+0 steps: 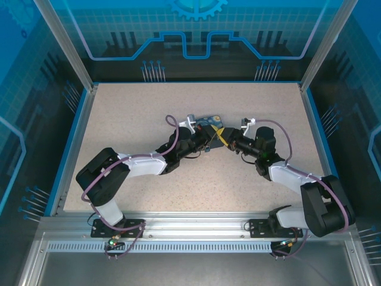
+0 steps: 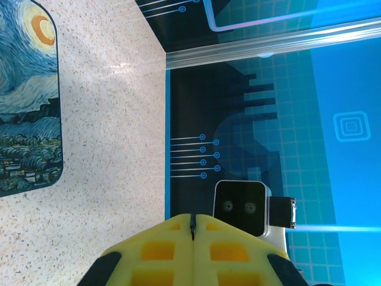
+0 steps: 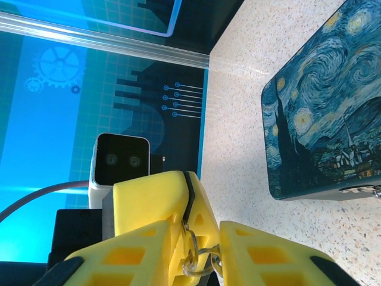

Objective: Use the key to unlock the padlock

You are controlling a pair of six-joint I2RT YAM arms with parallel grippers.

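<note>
Both arms reach in from the near corners of the table (image 1: 119,113), elbows bent outward and forearms angled inward. Their wrists meet tip to tip at the table's middle, above the box (image 1: 208,121), partly covering it from above.

The left gripper (image 2: 192,229) has its fingers pressed flat together. In the right wrist view the key (image 3: 191,249), a thin grey metal piece, hangs from their seam.

The right gripper (image 1: 227,140) has its fingers a narrow gap apart around the key. Whether they press on it I cannot tell.

What may be the padlock (image 3: 362,190) is a silvery bit at the box's edge, too small to be sure.
</note>
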